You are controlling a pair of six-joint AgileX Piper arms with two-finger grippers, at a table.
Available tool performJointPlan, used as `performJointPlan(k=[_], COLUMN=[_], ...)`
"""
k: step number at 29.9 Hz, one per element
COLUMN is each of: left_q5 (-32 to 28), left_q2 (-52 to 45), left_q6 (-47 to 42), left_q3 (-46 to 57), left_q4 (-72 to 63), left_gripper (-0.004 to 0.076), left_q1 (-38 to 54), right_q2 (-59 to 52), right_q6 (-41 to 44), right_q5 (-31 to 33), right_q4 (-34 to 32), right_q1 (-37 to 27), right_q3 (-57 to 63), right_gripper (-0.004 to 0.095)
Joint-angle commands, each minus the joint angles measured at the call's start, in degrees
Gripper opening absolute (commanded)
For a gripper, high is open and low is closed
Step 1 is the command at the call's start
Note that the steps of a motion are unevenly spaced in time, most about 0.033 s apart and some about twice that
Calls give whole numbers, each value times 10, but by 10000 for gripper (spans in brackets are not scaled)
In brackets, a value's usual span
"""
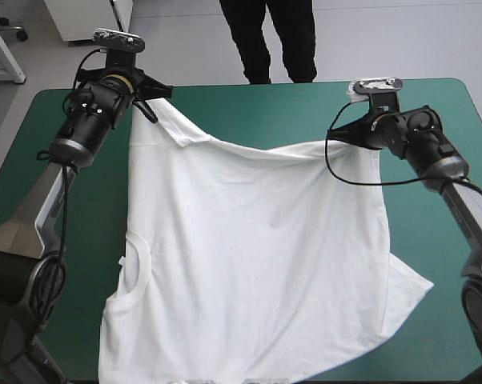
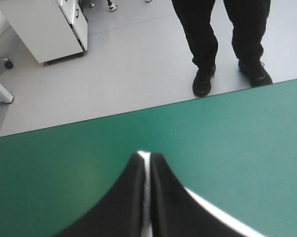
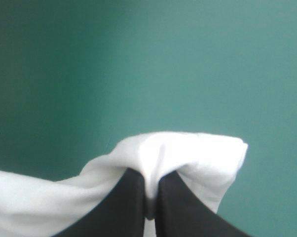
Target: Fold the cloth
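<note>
We see the left arm [image 1: 61, 172] stretched forward along the table's left edge, wrist over the far left corner of the teal-green cover [image 1: 257, 112]. The right arm [image 1: 449, 172] reaches in from the right edge and bends inward near the far right corner.

The left gripper [image 1: 154, 90] is clamped on one corner of the T-shirt [image 1: 257, 264], close to the far edge. In its wrist view only a thin white sliver shows between the black fingers [image 2: 131, 197]. The right gripper [image 1: 347, 132] is pinched on the opposite corner, and in its wrist view a white fold bunches over the fingertips and hides them.

Between the two grippers the cloth's edge sags. From there the T-shirt spreads back across the tabletop to the near edge. Its collar [image 1: 137, 268] lies toward the left edge and its hem lies toward the right edge.

The nearest part is cut off in the high view. The held corners do not touch the cover.
</note>
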Motion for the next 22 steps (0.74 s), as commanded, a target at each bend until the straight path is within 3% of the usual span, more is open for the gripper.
performJointPlan(k=[1,6,14,16,18,19,21,22], left_q5=[-78,-95,-80,-57,-34,-27,-20,-17], left_q2=[0,52,91,92,92,92,91,90], left_q6=[-8,-8,30,81,140,157,187,196], left_q3=[-49,-104,-110,-110,-110,-110,-110,-110], left_q4=[-11,-39,-109,-152,-195,-209,-229,-241], left_gripper=[-9,-9,-8,0,48,81,202,276], left_q1=[20,27,26,26,26,26,26,26], right_q2=[26,91,161,171,175,175,175,174], right_q6=[-9,-17,-74,-115,-141,-153,-172,-182], right_q5=[-39,-40,-48,-48,-58,-71,-79,-79], right_q4=[-1,27,98,125,159,173,195,204], right_q1=[-17,-26,-43,-52,-63,-69,-85,-92], right_q3=[-83,-152,-160,-160,-162,-162,-170,-176], right_gripper=[-17,-17,15,116,280,414,637,692])
